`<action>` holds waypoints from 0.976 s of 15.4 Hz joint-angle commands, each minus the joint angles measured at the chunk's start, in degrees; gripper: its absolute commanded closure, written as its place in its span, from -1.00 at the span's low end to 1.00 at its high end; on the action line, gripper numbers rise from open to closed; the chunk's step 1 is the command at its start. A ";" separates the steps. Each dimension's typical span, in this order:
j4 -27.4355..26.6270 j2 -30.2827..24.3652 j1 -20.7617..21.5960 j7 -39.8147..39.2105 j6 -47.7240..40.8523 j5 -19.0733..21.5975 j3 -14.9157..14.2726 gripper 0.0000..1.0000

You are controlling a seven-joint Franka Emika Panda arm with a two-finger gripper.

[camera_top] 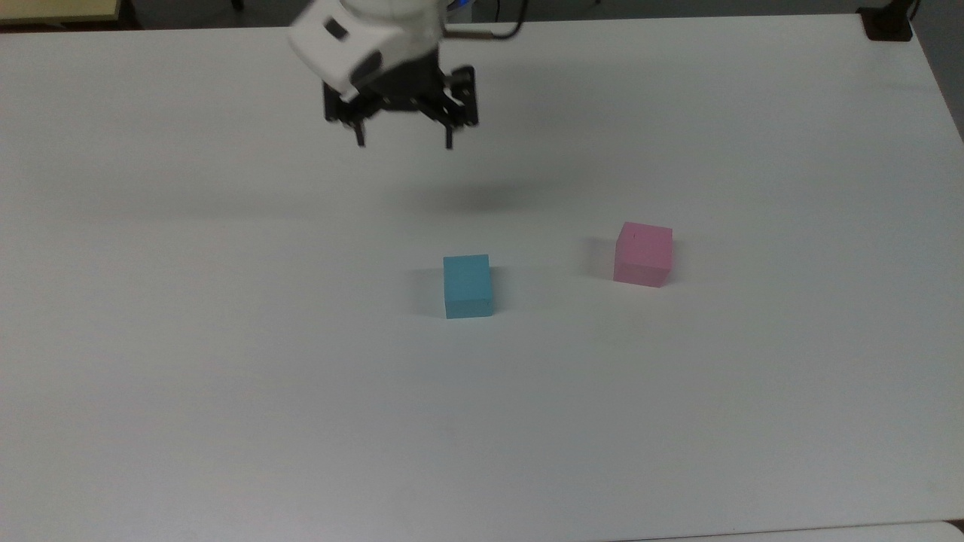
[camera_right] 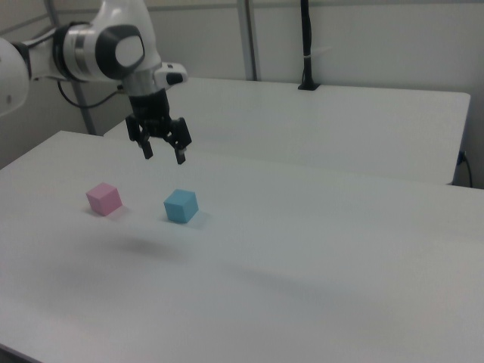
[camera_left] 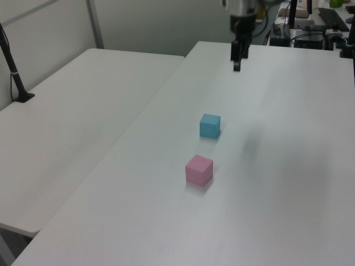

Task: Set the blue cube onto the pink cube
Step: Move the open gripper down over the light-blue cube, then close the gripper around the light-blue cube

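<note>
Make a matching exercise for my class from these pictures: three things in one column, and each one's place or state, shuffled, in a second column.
Things:
1. blue cube
2. pink cube
3. gripper

Place or state:
A. in the air above the table, fingers open, holding nothing
B. resting on the table, nearer the top view's right edge
C. resting on the table, near the top view's middle

Pairs: 1-C, 2-B, 3-A
</note>
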 commanded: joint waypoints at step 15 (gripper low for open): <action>-0.31 17.88 5.98 7.29 22.69 -8.60 -0.62 -0.43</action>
